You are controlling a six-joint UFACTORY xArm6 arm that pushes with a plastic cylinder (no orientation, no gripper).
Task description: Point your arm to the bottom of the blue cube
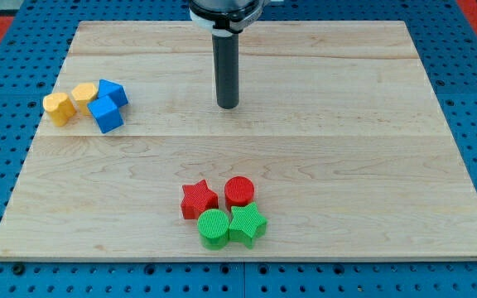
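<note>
The blue cube (106, 113) sits at the left of the wooden board (321, 165). A second blue block (113, 91) touches it just above. Two yellow blocks (57, 108) (84, 96) lie to their left in the same cluster. My tip (228, 105) is near the top middle of the board, far to the right of the blue cube and slightly above its level. It touches no block.
A red star (198, 200), a red cylinder (239, 191), a green cylinder (214, 228) and a green star (248, 224) are clustered at the bottom middle. Blue pegboard (7, 149) surrounds the board.
</note>
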